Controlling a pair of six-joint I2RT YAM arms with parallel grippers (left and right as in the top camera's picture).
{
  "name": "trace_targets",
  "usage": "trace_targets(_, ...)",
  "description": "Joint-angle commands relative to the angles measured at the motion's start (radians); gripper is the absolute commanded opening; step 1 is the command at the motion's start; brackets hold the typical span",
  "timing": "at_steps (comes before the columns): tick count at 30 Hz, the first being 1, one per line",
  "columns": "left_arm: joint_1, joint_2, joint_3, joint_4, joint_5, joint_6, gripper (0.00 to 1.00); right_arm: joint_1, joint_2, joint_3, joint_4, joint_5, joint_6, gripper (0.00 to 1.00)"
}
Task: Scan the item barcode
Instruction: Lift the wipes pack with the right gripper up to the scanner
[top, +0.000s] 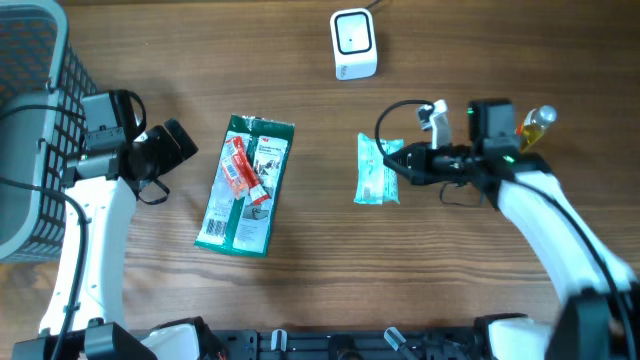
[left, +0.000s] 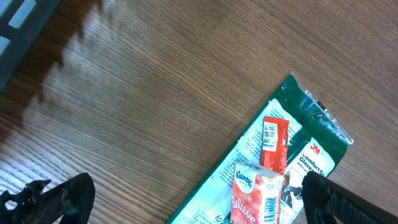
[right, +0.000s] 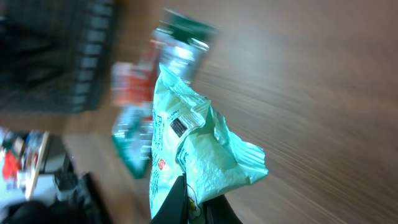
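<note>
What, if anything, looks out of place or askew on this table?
A red packet and a Kleenex tissue pack lie piled crookedly on the green 3M glove package instead of the table. The mint-green packet looks crumpled where the right gripper pinches its edge.

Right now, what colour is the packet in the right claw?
Packet: pale mint green; clearest in right wrist view.

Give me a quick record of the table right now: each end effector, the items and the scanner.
left end effector: open, empty, beside green glove pack
right end effector: shut on teal packet
on green glove pack: red stick pack, Kleenex pack
scanner: white, top of overhead view, apart from teal packet
basket: left edge
</note>
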Motion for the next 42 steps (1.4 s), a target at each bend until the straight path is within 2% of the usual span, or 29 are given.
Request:
trace_targets(1, 0.003, 0.006, 0.004, 0.002, -0.009, 0.002, 1.0, -0.002, -0.189, 0.006, -0.016, -0.198, -0.117, 0.04)
trace_targets(6, 0.003, 0.006, 0.004, 0.002, -0.009, 0.002, 1.0, -0.002, -0.321, 0.006, -0.031, -0.204, -0.117, 0.04)
trace_targets(14, 0.003, 0.006, 0.004, 0.002, -0.009, 0.002, 1.0, -0.002, -0.306, 0.055, -0.058, -0.011, -0.077, 0.04)
trace_targets(17, 0.003, 0.006, 0.004, 0.002, -0.009, 0.002, 1.0, 0.001, -0.24, 0.275, -0.195, 0.055, -0.076, 0.04)
trace_targets(21, 0.003, 0.006, 0.004, 0.002, -0.009, 0.002, 1.0, 0.018, -0.017, 0.725, -0.493, 0.186, -0.169, 0.04)
trace_targets(25, 0.003, 0.006, 0.004, 0.002, -0.009, 0.002, 1.0, 0.08, 0.178, 0.988, -0.581, 0.376, -0.311, 0.04)
trace_targets(30, 0.003, 0.006, 0.004, 0.002, -0.009, 0.002, 1.0, 0.207, 0.33, 1.005, -0.388, 0.673, -0.517, 0.04)
trace_targets(32, 0.003, 0.006, 0.004, 0.002, -0.009, 0.002, 1.0, 0.269, 0.414, 1.005, -0.259, 0.812, -0.623, 0.04)
trace_targets(34, 0.003, 0.006, 0.004, 0.002, -0.009, 0.002, 1.0, 0.294, 0.459, 1.005, -0.188, 0.898, -0.667, 0.04)
trace_targets(35, 0.003, 0.006, 0.004, 0.002, -0.009, 0.002, 1.0, 0.316, 0.512, 1.005, -0.103, 1.004, -0.732, 0.04)
trace_targets(38, 0.003, 0.006, 0.004, 0.002, -0.009, 0.002, 1.0, 0.34, 0.615, 1.005, 0.08, 1.156, -0.837, 0.04)
trace_targets(42, 0.003, 0.006, 0.004, 0.002, -0.009, 0.002, 1.0, 0.346, 0.732, 1.005, 0.301, 1.287, -0.936, 0.04)
